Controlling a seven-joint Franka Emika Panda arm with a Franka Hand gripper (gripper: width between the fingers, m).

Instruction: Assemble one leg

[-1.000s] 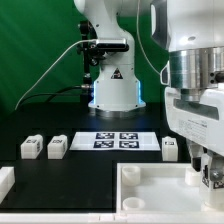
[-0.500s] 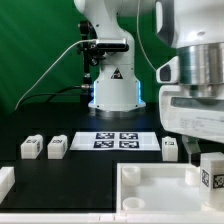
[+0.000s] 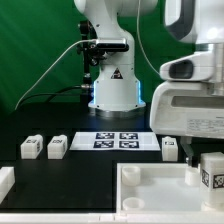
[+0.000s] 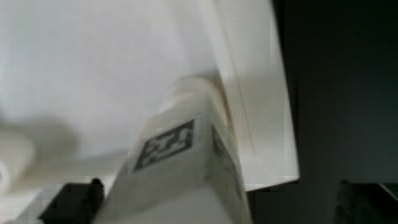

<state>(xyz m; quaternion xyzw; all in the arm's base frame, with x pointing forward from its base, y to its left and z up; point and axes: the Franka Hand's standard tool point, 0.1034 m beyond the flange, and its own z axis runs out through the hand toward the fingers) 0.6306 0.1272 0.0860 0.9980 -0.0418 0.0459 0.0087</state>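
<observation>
One leg (image 3: 211, 171), a small white block with a square tag, stands upright on the large white tray (image 3: 150, 188) near the corner at the exterior view's right. My gripper (image 3: 204, 150) hangs just above it, open, with the fingers wide of the leg and not touching it. In the wrist view the same leg (image 4: 175, 160) rises between my two dark fingertips (image 4: 79, 202), with space on both sides; the gripper's midpoint (image 4: 222, 203) lies over the leg's edge. The tray's rim (image 4: 253, 90) runs beside it.
Three more legs lie on the black table: two at the exterior view's left (image 3: 30, 147) (image 3: 57, 146) and one (image 3: 170, 147) by the marker board (image 3: 118, 140). The arm's base (image 3: 112, 85) stands behind. A white part (image 3: 5, 181) sits at the left edge.
My gripper has turned and opened wider above the leg. The leg has stayed standing in the same spot on the tray and is now uncovered.
</observation>
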